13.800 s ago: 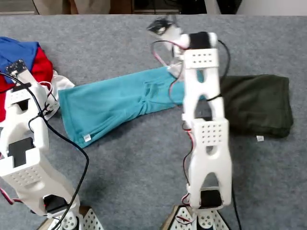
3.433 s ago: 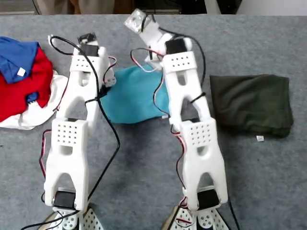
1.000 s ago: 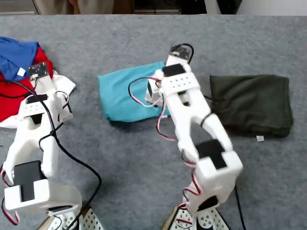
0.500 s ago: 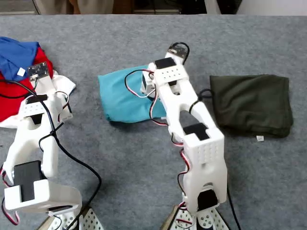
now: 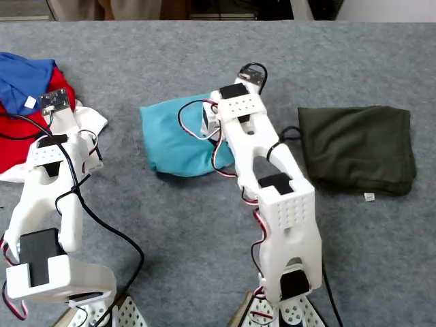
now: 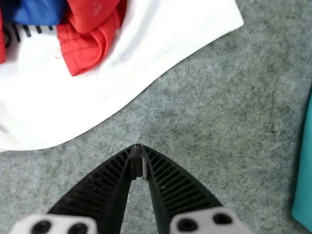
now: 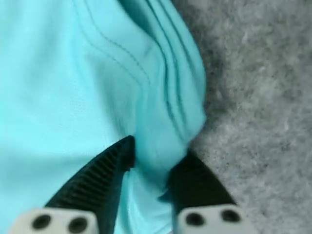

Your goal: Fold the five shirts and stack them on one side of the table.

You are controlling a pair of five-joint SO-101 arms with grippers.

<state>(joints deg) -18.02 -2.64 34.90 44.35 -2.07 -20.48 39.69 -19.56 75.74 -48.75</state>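
Teal shirt, folded to a rough rectangle, lies left of centre in the high view on the grey felt table; the right gripper is closing on a bunched fold at its right edge. Dark green shirt sits folded at mid-right, apart from it. Red shirt, blue shirt and white shirt heap at upper left, and the left gripper hangs just beside the white hem, fingers pressed together over bare felt.

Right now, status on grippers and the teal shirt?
Left gripper shut, empty, over table beside white shirt. Right gripper closing on teal shirt, folded edge. Dark green shirt lies folded, apart.
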